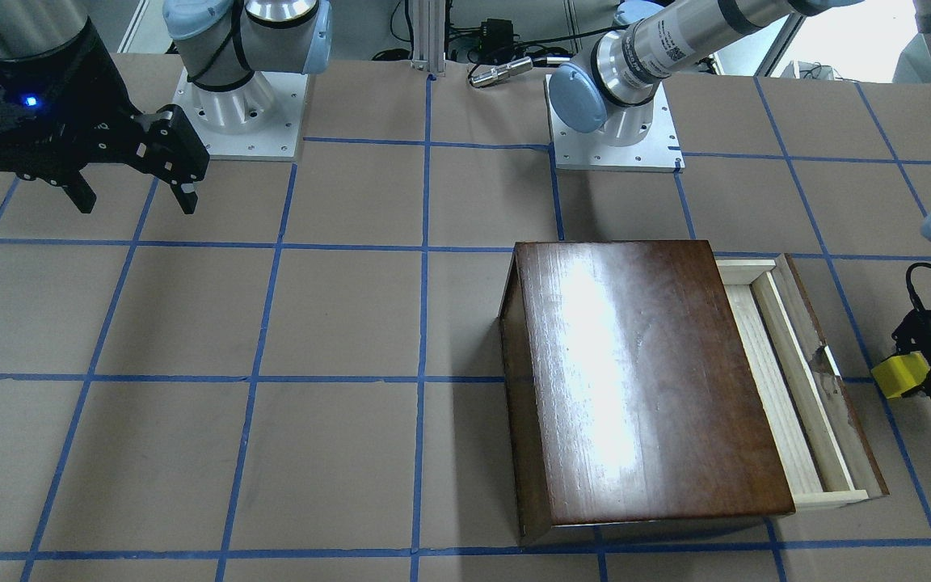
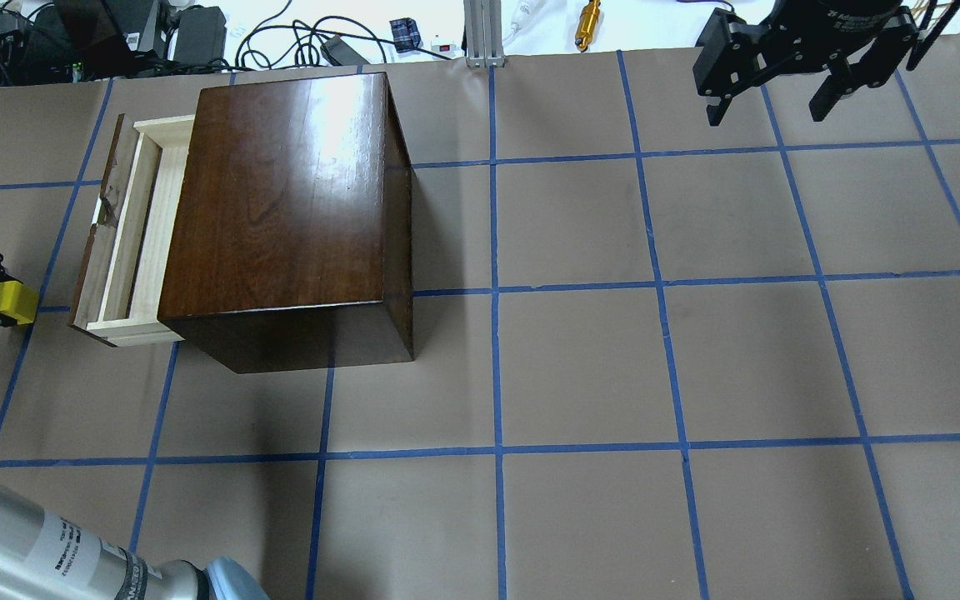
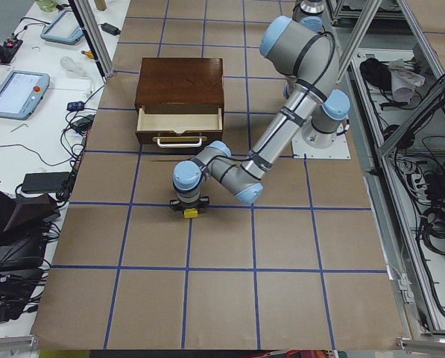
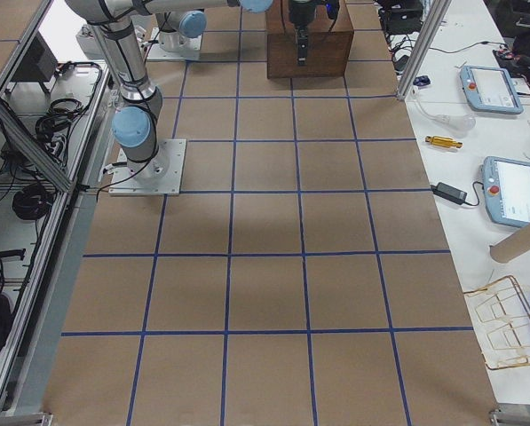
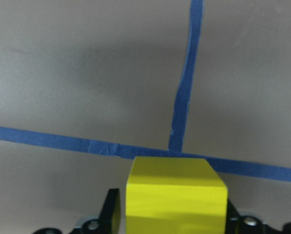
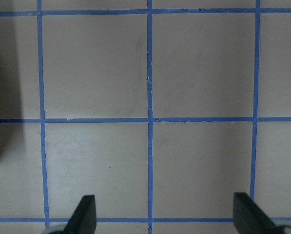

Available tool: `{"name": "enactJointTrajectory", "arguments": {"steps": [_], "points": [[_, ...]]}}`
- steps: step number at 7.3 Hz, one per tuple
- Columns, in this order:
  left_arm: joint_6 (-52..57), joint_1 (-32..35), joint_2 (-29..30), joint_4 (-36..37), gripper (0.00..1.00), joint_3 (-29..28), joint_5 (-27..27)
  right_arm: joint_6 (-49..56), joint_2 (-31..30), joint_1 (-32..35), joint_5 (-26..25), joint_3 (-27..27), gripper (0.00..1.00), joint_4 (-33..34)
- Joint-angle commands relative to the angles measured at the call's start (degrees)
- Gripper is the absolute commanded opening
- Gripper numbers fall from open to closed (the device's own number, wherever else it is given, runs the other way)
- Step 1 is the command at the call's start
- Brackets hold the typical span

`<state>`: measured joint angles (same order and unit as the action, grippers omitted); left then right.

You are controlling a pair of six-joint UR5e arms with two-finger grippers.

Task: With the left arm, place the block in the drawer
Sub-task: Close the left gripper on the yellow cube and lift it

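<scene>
The yellow block (image 1: 900, 377) sits between the fingers of my left gripper (image 2: 7, 303), which is shut on it low over the table, out in front of the drawer's dark front panel. In the left wrist view the block (image 5: 176, 195) fills the bottom centre over a crossing of blue tape. The drawer (image 2: 137, 242) stands pulled out of the dark-brown cabinet (image 2: 280, 192), its pale wooden tray (image 1: 785, 380) bare. My right gripper (image 1: 136, 202) hangs open far off on the other side of the table, fingers (image 6: 84, 217) wide apart with nothing between them.
Both arm bases (image 1: 239, 113) are bolted at the robot's side of the table. Cables, a power brick and a gold tool (image 2: 588, 15) lie beyond the far edge. Brown paper with blue tape lines (image 2: 495, 333) covers the table.
</scene>
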<state>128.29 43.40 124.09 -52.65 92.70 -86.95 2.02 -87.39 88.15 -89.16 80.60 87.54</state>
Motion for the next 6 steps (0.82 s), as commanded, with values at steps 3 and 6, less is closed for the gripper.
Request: {"name": "enactJointTrajectory", "arguments": {"steps": [3,6], "points": [[-0.58,-0.24,-1.74,-0.61,0.03,-0.24,-0.14,0.00,0.03,-0.09,-0.05,0.00,1.00,0.00],[0.30,0.28,-8.05,-10.93,0.01,-4.00,-0.67,0.00,0.03,0.00,-0.05,0.00,1.00,0.00]]}}
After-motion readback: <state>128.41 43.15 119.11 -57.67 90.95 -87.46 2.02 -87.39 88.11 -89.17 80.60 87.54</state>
